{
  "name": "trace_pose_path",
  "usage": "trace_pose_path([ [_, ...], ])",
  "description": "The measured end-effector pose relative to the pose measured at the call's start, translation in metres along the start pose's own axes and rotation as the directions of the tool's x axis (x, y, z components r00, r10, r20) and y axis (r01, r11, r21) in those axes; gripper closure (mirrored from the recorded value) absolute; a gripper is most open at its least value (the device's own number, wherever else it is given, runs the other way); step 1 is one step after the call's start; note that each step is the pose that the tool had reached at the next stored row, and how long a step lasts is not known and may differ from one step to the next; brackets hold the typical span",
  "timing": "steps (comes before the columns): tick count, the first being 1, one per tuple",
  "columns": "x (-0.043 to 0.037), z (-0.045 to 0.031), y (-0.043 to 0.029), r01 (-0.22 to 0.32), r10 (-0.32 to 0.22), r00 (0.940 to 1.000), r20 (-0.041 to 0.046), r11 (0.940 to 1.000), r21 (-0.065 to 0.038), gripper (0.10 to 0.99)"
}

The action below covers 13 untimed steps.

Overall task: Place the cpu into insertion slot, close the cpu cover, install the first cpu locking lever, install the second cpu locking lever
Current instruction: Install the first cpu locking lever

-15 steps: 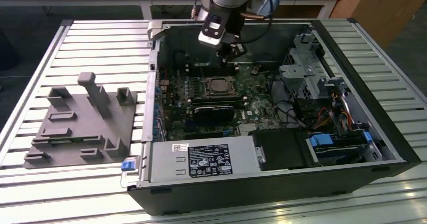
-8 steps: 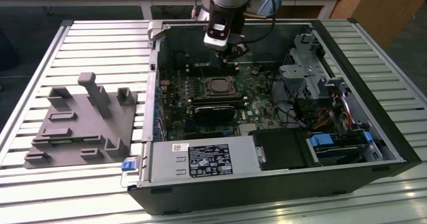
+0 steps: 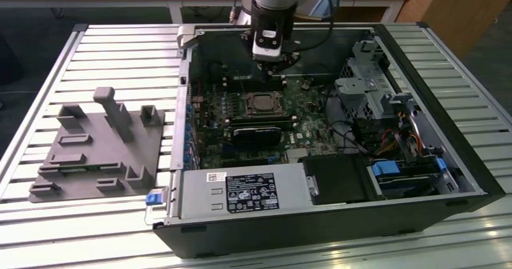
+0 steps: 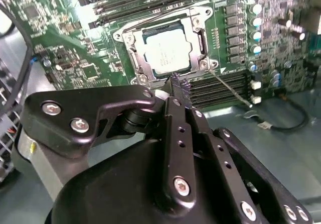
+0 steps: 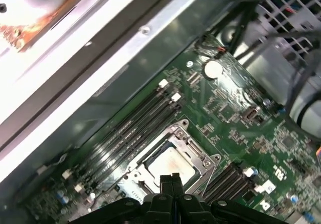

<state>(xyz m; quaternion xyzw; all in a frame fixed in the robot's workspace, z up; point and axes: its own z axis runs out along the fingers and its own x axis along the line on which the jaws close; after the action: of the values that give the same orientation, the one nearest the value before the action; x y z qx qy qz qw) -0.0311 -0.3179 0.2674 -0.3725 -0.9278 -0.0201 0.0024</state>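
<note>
The cpu [image 4: 167, 50] lies flat in the insertion slot [image 4: 201, 42] on the green board, its grey metal top showing. The silver cpu cover [image 4: 134, 59] lies down around it as a frame. A thin metal lever rod [image 4: 231, 87] runs out from one corner of the socket over the memory slots. My gripper [image 4: 175, 79] is shut with nothing between its fingers, its tips hovering just beside the socket's edge. In the first wrist view the gripper [image 5: 170, 179] is close over the cpu [image 5: 169, 162]. In the exterior view the gripper [image 3: 274, 70] hangs behind the socket [image 3: 262, 104].
The open computer case [image 3: 472, 179] stands on a slatted metal table [image 3: 120, 59]. Long black memory slots [image 4: 220, 91] flank the socket, and a black card [image 3: 260, 132] sits in front of it. Drive cages and cables [image 3: 384, 101] fill the exterior view's right. A grey fixture [image 3: 96, 149] stands on the left.
</note>
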Motion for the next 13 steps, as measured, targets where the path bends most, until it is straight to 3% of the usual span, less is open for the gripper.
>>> trace_pose_path([
  [3, 0.0, 0.0002, 0.0, 0.056, -0.056, 0.9984, -0.002, 0.9985, 0.001, 0.98],
  [7, 0.0, 0.0003, 0.0, 0.127, -0.127, 0.992, -0.0046, 0.992, 0.002, 0.98],
  [11, 0.0, 0.0004, 0.0, 0.198, -0.198, 0.9802, -0.0074, 0.9802, 0.003, 0.98],
  [13, 0.0, 0.0005, 0.0, 0.245, -0.245, 0.9695, -0.0093, 0.9695, 0.004, 0.98],
])
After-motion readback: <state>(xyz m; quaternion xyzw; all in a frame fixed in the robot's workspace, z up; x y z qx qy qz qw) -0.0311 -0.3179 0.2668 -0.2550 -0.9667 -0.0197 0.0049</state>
